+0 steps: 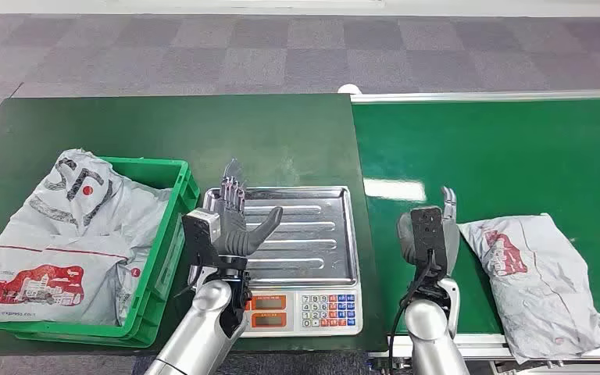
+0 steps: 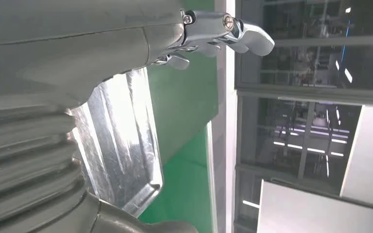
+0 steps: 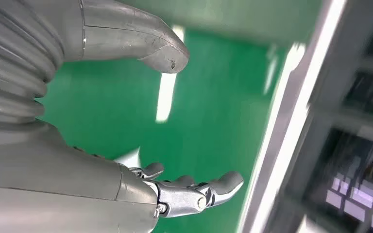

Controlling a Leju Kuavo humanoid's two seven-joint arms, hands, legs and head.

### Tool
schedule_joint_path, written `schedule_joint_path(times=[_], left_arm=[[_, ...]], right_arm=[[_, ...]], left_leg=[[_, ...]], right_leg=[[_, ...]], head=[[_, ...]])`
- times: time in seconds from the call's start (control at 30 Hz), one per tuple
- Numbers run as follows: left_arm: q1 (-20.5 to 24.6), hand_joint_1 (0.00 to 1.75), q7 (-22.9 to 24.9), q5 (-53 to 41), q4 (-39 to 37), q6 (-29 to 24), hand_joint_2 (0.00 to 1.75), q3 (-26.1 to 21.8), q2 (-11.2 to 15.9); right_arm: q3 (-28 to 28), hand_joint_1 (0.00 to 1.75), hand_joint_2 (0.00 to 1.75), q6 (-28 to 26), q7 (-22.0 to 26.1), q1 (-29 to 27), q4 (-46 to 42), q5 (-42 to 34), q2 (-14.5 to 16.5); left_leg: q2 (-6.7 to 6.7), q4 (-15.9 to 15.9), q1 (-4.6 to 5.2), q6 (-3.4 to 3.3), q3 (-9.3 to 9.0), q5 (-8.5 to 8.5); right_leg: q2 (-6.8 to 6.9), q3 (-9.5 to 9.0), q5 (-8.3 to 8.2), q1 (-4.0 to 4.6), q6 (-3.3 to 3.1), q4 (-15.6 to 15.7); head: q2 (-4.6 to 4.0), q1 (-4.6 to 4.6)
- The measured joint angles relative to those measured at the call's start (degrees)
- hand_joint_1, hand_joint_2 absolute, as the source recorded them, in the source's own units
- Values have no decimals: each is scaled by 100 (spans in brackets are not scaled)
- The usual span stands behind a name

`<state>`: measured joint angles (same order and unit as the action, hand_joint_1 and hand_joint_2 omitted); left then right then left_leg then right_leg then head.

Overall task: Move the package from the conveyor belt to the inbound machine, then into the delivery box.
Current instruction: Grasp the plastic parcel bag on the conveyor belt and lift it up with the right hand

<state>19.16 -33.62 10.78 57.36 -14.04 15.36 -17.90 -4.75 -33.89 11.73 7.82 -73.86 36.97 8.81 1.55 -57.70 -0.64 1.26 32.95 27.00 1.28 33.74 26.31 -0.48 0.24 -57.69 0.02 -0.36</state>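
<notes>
Grey package [image 1: 535, 281] lying flat on the green conveyor belt [image 1: 508, 156], near right, its near end reaching over the belt's near metal edge and its left edge just beside the right hand [image 1: 447, 226]. Right hand raised upright over the belt's near left part, fingers apart and holding nothing, thumb [image 3: 141, 43] spread well away from the fingers [image 3: 194, 191] in the right wrist view, bare green belt showing between them. Left hand [image 1: 238, 219] upright over the near left corner of the inbound machine [image 1: 301, 258], fingers straight and spread, thumb pointing right across the steel weighing tray, holding nothing. Tray surface bare, with raised rims on all sides; keypad and two displays on the near face. Narrow strip of dark green table [image 1: 203, 133] between the machine's right edge and the belt's left edge. Green delivery box [image 1: 168, 234] just left of the machine, near its left edge, already stuffed with grey bags [image 1: 70, 234] bulging above and over its left rim. Far half of table and belt open, ending at grey carpet [image 1: 281, 55].
</notes>
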Motion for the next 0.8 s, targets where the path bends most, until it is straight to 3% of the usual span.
schedule_joint_path(times=[0.2,0.37,0.8], left_arm=[[-264,0,-118,44,133,-33,175,-68,90],[-394,0,-186,66,240,-68,175,-135,144],[-574,0,-224,114,495,-142,175,-301,239]], right_arm=[[508,0,175,-582,-56,-105,168,1038,-345],[1028,0,175,-624,-134,-119,352,1507,-408],[1683,0,175,-627,-703,-11,1010,2154,-543]], left_leg=[[-4,0,4,-4,3,4],[-9,0,7,-7,3,4],[-11,0,9,-8,3,3]], right_leg=[[5,-1,2,-4,3,0],[9,-2,2,-7,4,1],[11,-2,3,-8,4,1]], head=[[0,1],[0,1],[0,1]])
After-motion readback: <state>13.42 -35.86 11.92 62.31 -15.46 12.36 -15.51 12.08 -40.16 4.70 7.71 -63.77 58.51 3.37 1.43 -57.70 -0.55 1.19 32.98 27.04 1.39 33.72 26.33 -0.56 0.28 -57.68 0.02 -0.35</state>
